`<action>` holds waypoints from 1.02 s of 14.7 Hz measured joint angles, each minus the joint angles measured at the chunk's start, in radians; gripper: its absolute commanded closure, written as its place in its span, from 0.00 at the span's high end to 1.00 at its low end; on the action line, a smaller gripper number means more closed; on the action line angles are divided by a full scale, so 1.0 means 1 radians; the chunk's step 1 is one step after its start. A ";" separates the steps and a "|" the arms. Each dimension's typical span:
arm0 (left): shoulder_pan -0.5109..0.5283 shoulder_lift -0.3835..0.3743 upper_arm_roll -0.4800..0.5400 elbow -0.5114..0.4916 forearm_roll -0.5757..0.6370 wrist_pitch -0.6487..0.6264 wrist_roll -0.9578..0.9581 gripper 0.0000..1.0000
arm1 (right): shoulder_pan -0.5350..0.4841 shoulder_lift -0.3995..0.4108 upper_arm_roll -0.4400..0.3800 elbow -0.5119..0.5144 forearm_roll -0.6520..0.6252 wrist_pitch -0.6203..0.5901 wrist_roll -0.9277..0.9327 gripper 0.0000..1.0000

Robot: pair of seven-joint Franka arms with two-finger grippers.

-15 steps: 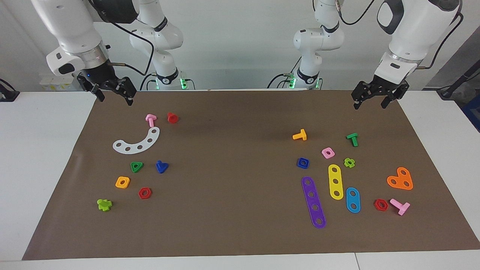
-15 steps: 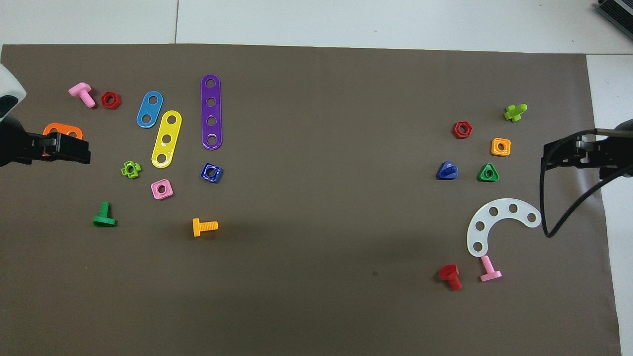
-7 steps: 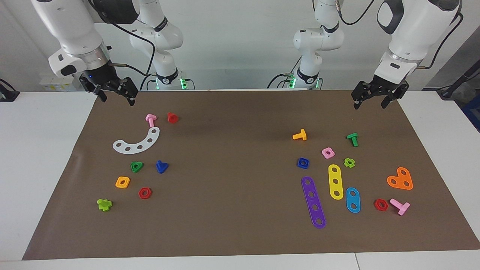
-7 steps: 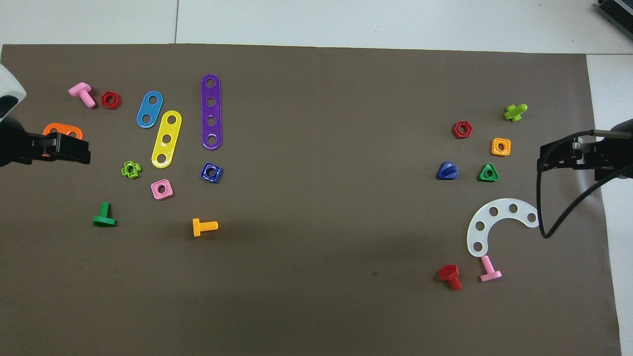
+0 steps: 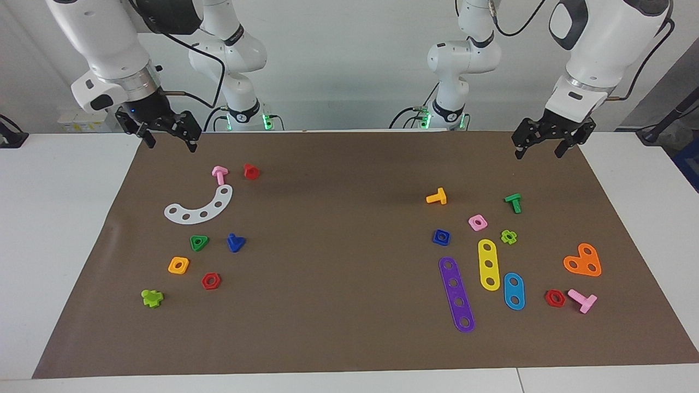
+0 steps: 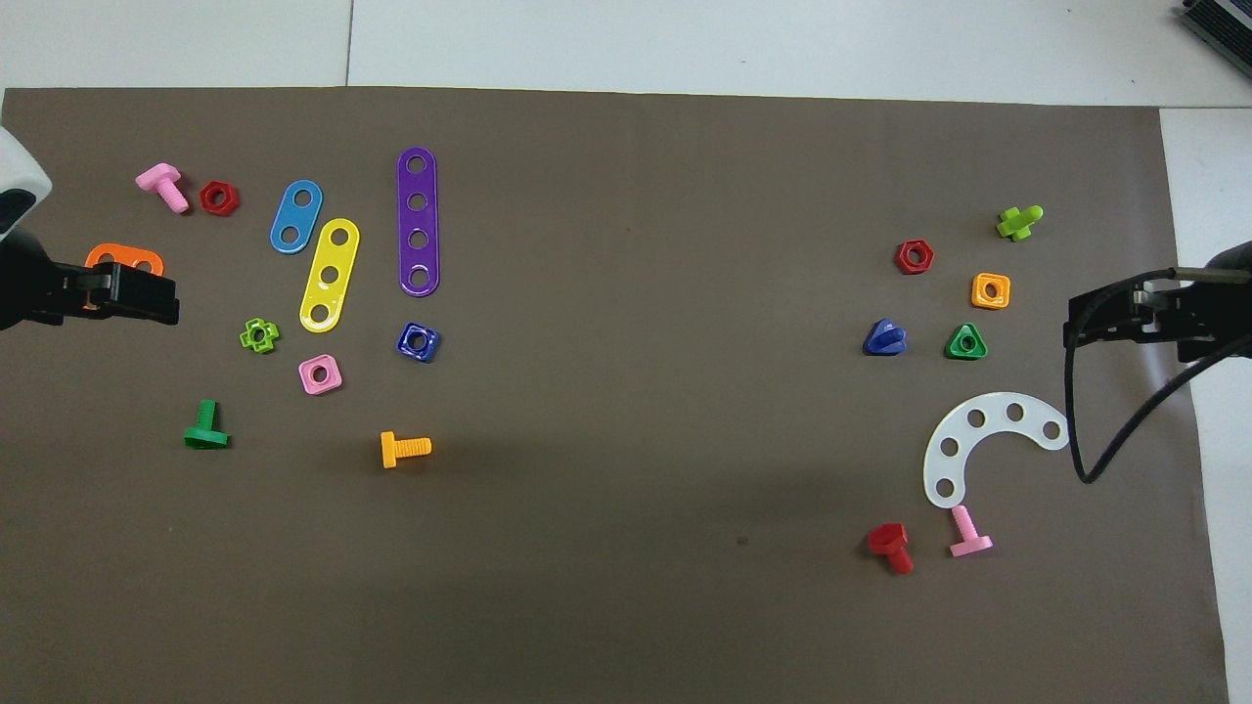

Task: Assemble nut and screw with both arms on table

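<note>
The nut (image 5: 441,237) (image 6: 418,341), a blue square with a round hole, lies on the brown mat (image 5: 349,327) toward the left arm's end of the table, beside a purple strip (image 5: 456,293). The screw (image 5: 235,242) (image 6: 884,338), dark blue with a triangular head, lies toward the right arm's end, beside a green triangular nut (image 5: 199,242). My right gripper (image 5: 170,144) (image 6: 1076,318) hangs open and empty over the mat's edge at its own end. My left gripper (image 5: 538,154) (image 6: 171,299) hangs open and empty over the mat's edge at its end, above an orange heart plate (image 6: 122,258).
Around the nut lie a pink square nut (image 5: 477,222), an orange screw (image 5: 437,196), a green screw (image 5: 513,202) and yellow (image 5: 489,264) and blue strips (image 5: 514,290). Near the screw lie a white arc (image 5: 200,207), an orange-yellow nut (image 5: 178,265) and a red hex nut (image 5: 211,280).
My right gripper has drifted slightly toward the table's middle, still raised and open. The left arm and all the parts on the mat have stayed put.
</note>
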 measured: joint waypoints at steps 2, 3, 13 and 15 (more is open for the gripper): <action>0.000 0.000 0.000 0.000 0.000 0.000 0.000 1.00 | 0.000 -0.001 0.000 0.000 -0.001 -0.001 0.000 1.00; 0.000 0.000 -0.001 0.000 0.000 0.000 0.000 1.00 | 0.000 -0.001 0.000 -0.001 -0.001 0.003 0.000 1.00; -0.003 -0.002 -0.022 -0.001 0.000 0.001 0.007 1.00 | 0.001 -0.005 0.002 -0.052 0.000 0.101 -0.001 1.00; -0.003 -0.006 -0.022 -0.013 0.000 0.001 0.066 1.00 | 0.002 -0.007 0.003 -0.074 0.000 0.126 -0.001 1.00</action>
